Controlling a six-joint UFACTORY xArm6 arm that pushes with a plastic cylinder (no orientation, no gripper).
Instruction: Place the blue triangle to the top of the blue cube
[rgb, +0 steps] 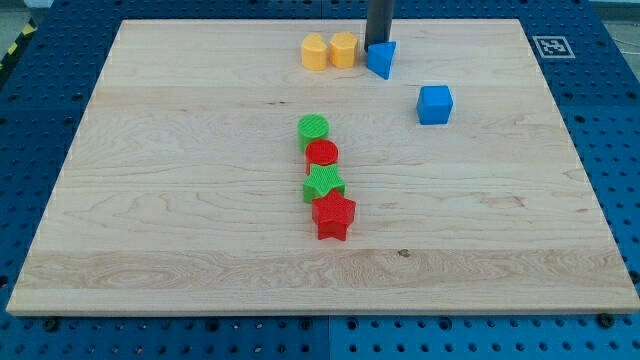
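The blue triangle (381, 59) sits near the view's top edge of the wooden board (180, 230), and my tip (379, 44) comes down right behind it, at its upper side, touching or all but touching; I cannot tell which. There is no hand on this arm to open or close, only the dark rod, so nothing gets held: the block can only be shoved. It looks like a small, hard plastic piece, light and stiff, and I would expect it to slide readily on the smooth wood and to swivel if pressed off-centre, since a wedge has slanted faces. The safest contact, I judge, is square on a flat side, low down. The blue cube (435, 104) lies well apart, toward the view's lower right of the triangle, so the triangle is not directly above it and seems to need nudging to the view's right. Just to the triangle's left stand two yellow blocks (329, 50), side by side. Down the board's middle runs a column: green cylinder (313, 129), red cylinder (322, 154), green star (323, 183), red star (333, 215).
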